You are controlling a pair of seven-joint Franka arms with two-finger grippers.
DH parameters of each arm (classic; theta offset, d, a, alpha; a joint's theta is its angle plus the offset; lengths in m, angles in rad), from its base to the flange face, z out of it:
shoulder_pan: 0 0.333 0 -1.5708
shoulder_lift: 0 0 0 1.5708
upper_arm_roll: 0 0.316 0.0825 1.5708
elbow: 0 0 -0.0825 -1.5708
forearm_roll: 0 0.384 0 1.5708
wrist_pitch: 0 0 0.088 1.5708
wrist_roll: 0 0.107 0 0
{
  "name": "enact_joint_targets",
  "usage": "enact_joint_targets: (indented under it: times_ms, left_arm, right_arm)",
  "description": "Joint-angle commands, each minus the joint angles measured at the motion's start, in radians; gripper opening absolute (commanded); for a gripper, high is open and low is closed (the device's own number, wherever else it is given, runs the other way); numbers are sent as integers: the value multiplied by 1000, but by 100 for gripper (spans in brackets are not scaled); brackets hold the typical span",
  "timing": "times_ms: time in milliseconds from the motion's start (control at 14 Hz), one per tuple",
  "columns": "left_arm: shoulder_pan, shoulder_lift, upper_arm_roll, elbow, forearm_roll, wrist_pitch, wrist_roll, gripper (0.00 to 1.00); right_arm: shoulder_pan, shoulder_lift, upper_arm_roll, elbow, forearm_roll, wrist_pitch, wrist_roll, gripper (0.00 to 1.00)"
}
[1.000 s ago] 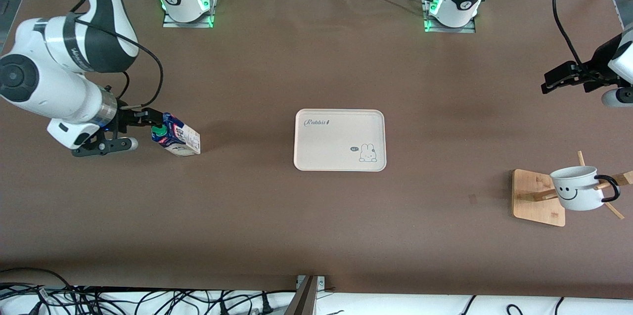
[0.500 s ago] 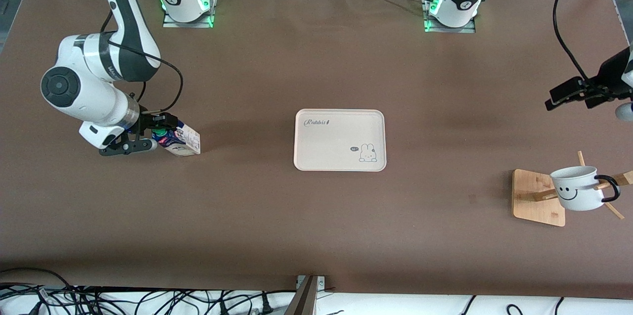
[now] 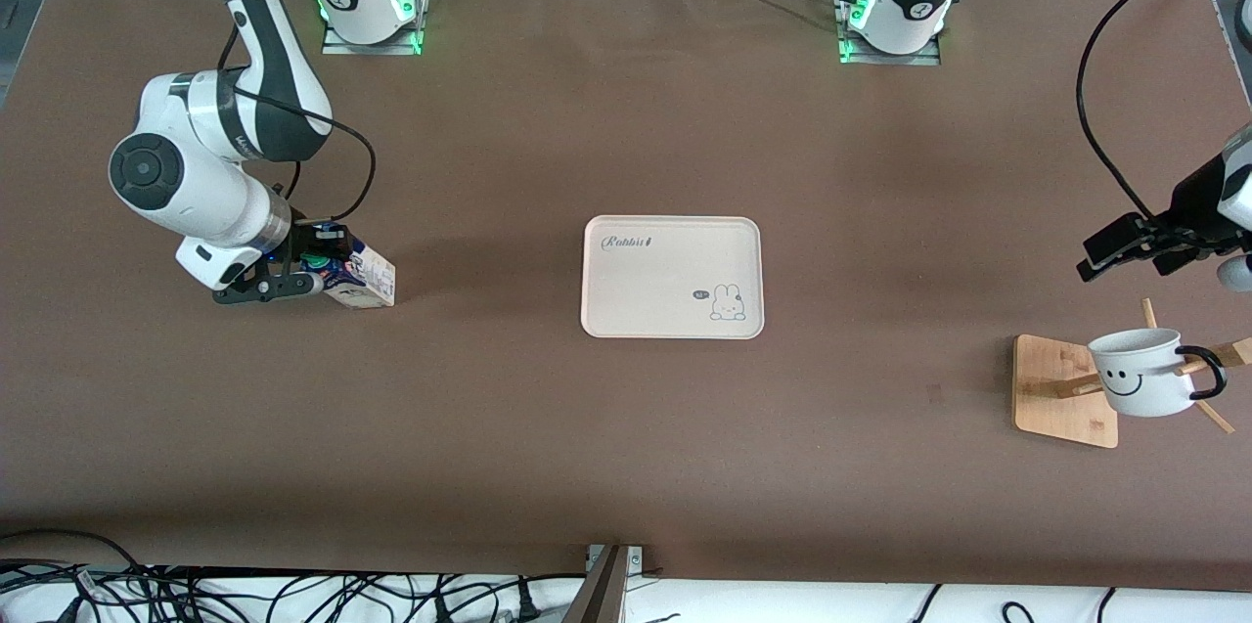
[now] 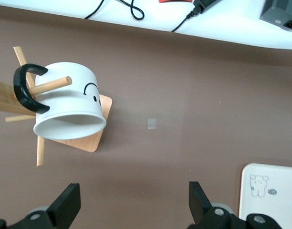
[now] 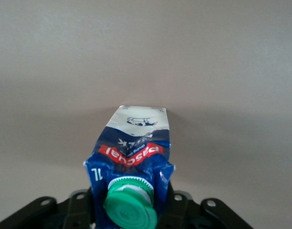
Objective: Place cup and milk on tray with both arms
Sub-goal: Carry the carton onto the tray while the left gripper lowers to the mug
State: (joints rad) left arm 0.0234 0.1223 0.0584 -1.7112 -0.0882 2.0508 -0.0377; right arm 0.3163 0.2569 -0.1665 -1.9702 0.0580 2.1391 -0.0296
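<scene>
At the frame's left edge you see the right gripper clamped on the milk on the table, while the left gripper hangs wide open and empty above the cup at lower right, the tray mid-frame.

Hidden and cut off

The right pincer covers the milk carton's capped end in the front view, and the right wrist view crops its fingers. The left arm's upper links run off the front view's edge. The tray is cropped in the left wrist view.
</scene>
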Motion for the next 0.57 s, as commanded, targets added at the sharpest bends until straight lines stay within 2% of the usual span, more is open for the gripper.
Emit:
enact_joint_targets:
  times_ms: [0,214,357,500]
  left_arm:
    - [-10,-125,3,-256,-15,229,-39,100]
    - [-4,-170,3,-384,-15,415,-44,100]
    - [4,-161,3,-467,-16,625,-44,100]
    - [13,-150,6,-524,-18,780,-50,100]
  right_arm:
    - [6,-25,36,45,16,-44,39,42]
    - [35,2,91,190,55,-157,146,42]
    - [82,37,134,275,103,-174,233,42]
    - [162,102,146,362,118,-173,354,42]
